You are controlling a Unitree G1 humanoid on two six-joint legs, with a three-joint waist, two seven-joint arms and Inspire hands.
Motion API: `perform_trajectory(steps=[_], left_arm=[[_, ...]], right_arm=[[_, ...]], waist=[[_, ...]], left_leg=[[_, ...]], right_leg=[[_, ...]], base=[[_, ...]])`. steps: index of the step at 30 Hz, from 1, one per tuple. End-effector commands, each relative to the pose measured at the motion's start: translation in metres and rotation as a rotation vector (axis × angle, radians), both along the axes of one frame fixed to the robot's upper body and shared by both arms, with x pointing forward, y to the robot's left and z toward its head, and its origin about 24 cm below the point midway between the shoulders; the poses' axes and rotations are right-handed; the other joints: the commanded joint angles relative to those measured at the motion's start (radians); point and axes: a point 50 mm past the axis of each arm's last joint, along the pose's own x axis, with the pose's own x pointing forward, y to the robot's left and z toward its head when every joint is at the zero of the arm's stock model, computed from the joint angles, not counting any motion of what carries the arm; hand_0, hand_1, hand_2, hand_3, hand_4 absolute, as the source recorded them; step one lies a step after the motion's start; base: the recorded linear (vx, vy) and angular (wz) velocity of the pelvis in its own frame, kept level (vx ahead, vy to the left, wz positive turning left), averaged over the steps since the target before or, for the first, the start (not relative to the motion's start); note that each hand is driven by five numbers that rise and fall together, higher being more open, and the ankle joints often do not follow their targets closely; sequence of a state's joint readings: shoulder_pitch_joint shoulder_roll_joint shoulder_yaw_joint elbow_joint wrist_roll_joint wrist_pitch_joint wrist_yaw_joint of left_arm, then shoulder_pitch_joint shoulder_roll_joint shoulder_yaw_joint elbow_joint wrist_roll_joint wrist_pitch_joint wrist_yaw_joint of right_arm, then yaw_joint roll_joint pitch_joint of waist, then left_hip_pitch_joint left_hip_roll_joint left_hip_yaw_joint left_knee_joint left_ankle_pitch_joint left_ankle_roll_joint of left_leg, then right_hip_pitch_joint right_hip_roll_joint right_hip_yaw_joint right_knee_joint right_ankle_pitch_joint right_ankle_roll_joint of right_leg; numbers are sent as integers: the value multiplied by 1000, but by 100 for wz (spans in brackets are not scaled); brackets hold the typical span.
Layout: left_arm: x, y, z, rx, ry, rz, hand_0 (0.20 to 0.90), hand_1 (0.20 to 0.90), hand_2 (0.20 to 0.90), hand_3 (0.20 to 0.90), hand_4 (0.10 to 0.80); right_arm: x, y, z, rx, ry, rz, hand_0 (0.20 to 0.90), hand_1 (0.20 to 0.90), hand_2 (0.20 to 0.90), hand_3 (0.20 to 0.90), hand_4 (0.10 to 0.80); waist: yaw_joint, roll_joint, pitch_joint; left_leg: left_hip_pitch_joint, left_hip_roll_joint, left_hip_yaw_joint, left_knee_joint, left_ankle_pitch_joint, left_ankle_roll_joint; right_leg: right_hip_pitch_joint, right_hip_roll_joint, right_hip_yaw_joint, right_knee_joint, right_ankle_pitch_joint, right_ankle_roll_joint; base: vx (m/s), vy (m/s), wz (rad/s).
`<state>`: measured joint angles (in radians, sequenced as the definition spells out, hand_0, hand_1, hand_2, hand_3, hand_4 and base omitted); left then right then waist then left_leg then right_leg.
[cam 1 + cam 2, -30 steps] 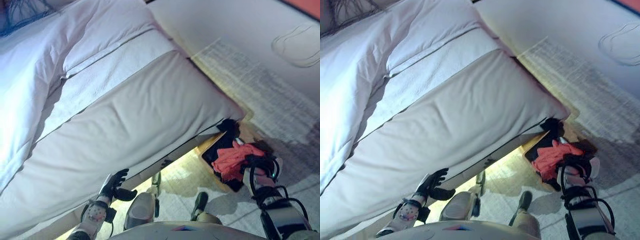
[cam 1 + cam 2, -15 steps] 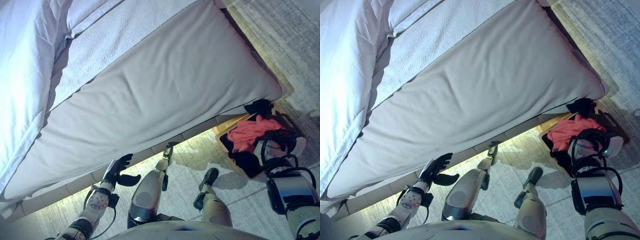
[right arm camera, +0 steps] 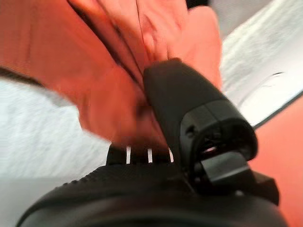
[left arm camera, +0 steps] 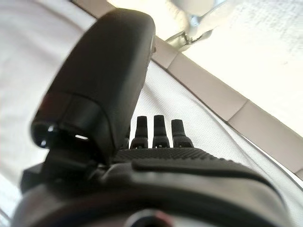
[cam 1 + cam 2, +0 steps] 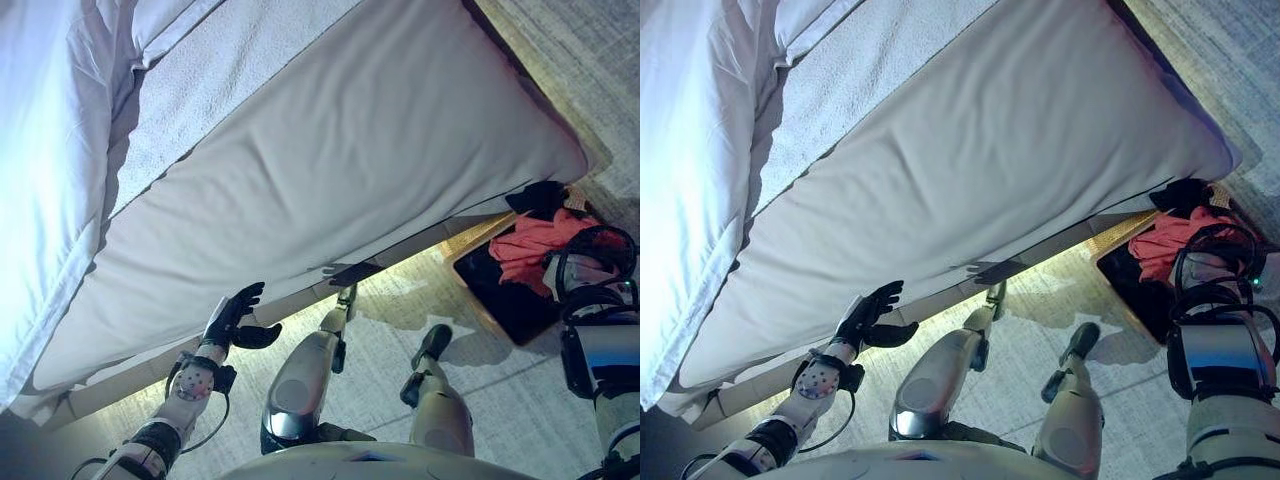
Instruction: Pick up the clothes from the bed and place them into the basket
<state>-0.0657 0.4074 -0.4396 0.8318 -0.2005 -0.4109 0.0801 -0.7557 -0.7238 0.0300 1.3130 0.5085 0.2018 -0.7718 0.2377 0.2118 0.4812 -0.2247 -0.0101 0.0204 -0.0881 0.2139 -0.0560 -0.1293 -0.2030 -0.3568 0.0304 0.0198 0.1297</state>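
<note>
An orange-red cloth (image 5: 535, 240) hangs bunched in my right hand (image 3: 199, 123), whose thumb and fingers are curled into it (image 3: 94, 71). The hand holds it over a dark basket (image 5: 500, 295) with a tan rim on the floor at the bed's near right corner. A black garment (image 5: 545, 195) lies at the basket's far end. My left hand (image 5: 232, 320) is open and empty, its fingers (image 4: 161, 130) straight, beside the bed's near edge. The white mattress (image 5: 330, 170) is bare in front of me.
A white duvet (image 5: 50, 150) is heaped along the bed's left side. A pale woven rug (image 5: 590, 60) covers the floor past the bed's right end. The bed's base boards (image 4: 236, 109) run just under the left hand.
The whole picture has shifted, so the camera has moved. My right hand still holds the orange-red cloth over the basket. My left hand stays open by the bed edge.
</note>
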Motion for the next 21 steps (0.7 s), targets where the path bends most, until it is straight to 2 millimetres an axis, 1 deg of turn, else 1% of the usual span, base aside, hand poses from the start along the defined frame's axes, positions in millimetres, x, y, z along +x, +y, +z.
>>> perform_trajectory(steps=[1,3,5,8,11,13,14,15,16,19,21], left_arm=[[-4,1,5,-31,-52,8,900,900,900,900,800],[-4,1,5,-37,-54,8,900,900,900,900,800],[-4,1,5,-38,-49,5,900,900,900,900,800],[-3,1,5,-33,-44,5,900,900,900,900,800],[-3,5,5,-27,-36,7,900,900,900,900,800],[-4,9,4,-24,-28,11,900,900,900,900,800],[-4,9,4,-22,-27,11,900,900,900,900,800],[-4,10,3,-20,-21,15,900,900,900,900,800],[-5,11,2,-16,-12,24,900,900,900,900,800],[-6,13,-1,-11,6,47,900,900,900,900,800],[-7,16,-4,-9,27,70,900,900,900,900,800]], right_arm=[[-33,-52,57,-254,22,-201,900,900,900,900,800],[-42,-57,55,-254,29,-253,900,900,900,900,800],[-49,-60,49,-239,41,-258,900,900,900,900,800],[-49,-57,39,-220,60,-224,900,900,900,900,800],[-45,-48,19,-177,100,-129,900,900,900,900,800],[-46,-35,-10,-118,157,-36,900,900,900,900,800],[-47,-32,-15,-114,162,-30,900,900,900,900,800],[-49,-26,-29,-93,183,9,900,900,900,900,800],[-50,-11,-52,-30,192,99,900,900,900,900,800],[-51,21,-90,70,204,255,900,900,900,900,800],[-67,35,-114,143,231,274,900,900,900,900,800]], waist=[[-19,22,-31],[-23,26,-36],[-28,29,-43],[-32,24,-55],[-34,5,-75],[-37,-15,-91],[-37,-18,-94],[-39,-29,-103],[-42,-47,-117],[-46,-86,-141],[-46,-111,-160]], left_leg=[[-85,-38,-39,168,-109,11],[-79,-38,-38,168,-111,10],[-69,-38,-39,167,-113,8],[-48,-36,-38,161,-117,6],[-25,-28,-35,146,-120,4],[7,-18,-30,126,-122,2],[12,-17,-30,123,-123,1],[25,-13,-28,114,-124,0],[47,-8,-24,101,-126,0],[79,5,-16,83,-131,-1],[101,11,-10,74,-137,1]], right_leg=[[-83,6,-52,150,-49,-73],[-83,3,-54,156,-52,-74],[-78,3,-52,158,-54,-74],[-61,2,-51,155,-56,-74],[-40,7,-54,144,-56,-73],[-12,13,-55,128,-54,-73],[-7,14,-56,124,-53,-73],[8,19,-55,113,-52,-73],[30,26,-50,94,-46,-71],[61,40,-38,63,-33,-70],[83,48,-32,47,-27,-67]], base=[[0,0,0],[7,7,2],[31,16,3],[19,4,2],[14,-11,1],[55,-34,4],[63,-35,4],[79,-56,3],[82,-69,4],[61,-69,0],[82,-86,-6]])
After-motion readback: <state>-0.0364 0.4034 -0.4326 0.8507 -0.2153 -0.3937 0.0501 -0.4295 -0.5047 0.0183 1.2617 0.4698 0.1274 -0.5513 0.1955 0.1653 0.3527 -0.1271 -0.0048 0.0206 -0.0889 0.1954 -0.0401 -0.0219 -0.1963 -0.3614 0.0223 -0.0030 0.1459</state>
